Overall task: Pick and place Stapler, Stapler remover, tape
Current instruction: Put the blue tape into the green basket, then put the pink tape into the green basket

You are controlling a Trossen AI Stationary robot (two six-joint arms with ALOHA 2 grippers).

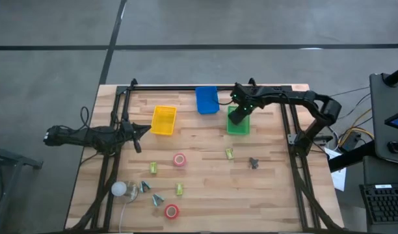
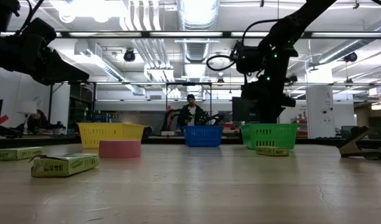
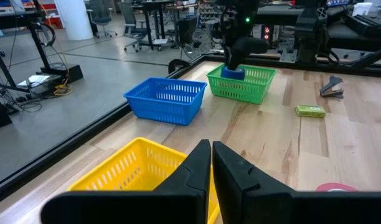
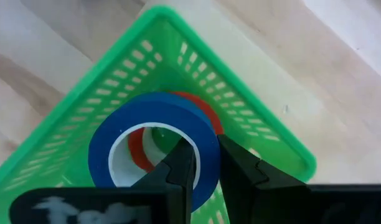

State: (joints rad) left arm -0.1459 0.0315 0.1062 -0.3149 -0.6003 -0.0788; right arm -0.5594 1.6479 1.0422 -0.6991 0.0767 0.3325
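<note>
My right gripper [image 4: 205, 154] is shut on the blue tape roll [image 4: 154, 118] over the green tray [image 1: 238, 123]. A red roll [image 4: 200, 106] lies in that tray beneath it. In the left wrist view the blue roll [image 3: 233, 72] sits at the height of the green tray's rim [image 3: 243, 87]. Two more red rolls lie flat on the table, one mid-table [image 1: 179, 160] and one near the front edge [image 1: 172, 210]. A dark stapler remover [image 1: 253, 162] rests right of centre. My left gripper [image 3: 211, 155] is shut and hovers beside the yellow tray [image 1: 163, 120]. My right gripper pinches the blue roll's ring wall [image 4: 204, 134], one finger [image 4: 178, 165] inside the pale core and the other [image 4: 240, 168] outside. The fingers come from above, pointing down into the green tray. The roll lies roughly flat; whether it touches the red roll below cannot be told.
A blue tray [image 1: 207, 99] stands at the far edge between the yellow and green trays. Small yellow-green boxes [image 1: 229, 153] [image 1: 153, 169] [image 1: 179, 189] lie about the table. Near the front left are small metal pieces [image 1: 158, 198] and a white ball [image 1: 118, 189]. People show in the room behind.
</note>
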